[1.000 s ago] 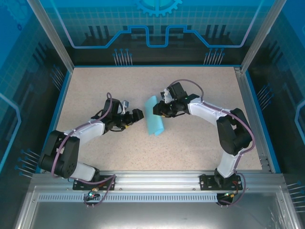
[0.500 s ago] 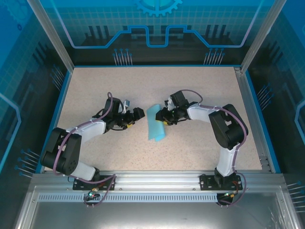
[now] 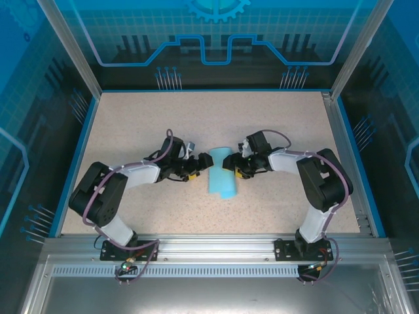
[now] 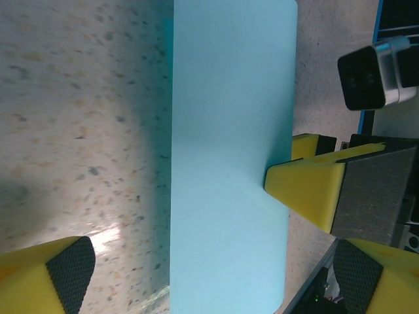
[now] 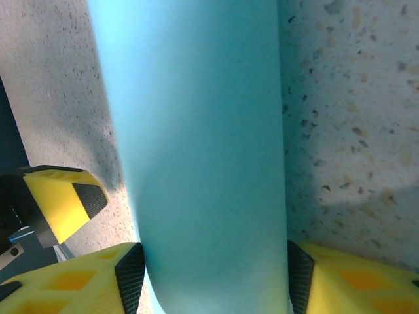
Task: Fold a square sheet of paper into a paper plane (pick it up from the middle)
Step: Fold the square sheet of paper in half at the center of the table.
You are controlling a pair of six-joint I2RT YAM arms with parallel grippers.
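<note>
One square sheet of paper (image 3: 219, 178), seen as a narrow light-blue strip, lies on the table (image 3: 131, 124) between your two grippers. On the left gripper (image 3: 203, 167), the two fingers (image 4: 65, 278) stand wide apart, one on either side of the strip and clear of it. On the right gripper (image 3: 229, 167), the two fingers (image 5: 127, 275) stand apart, one at each long edge; whether they pinch the strip you cannot tell.
</note>
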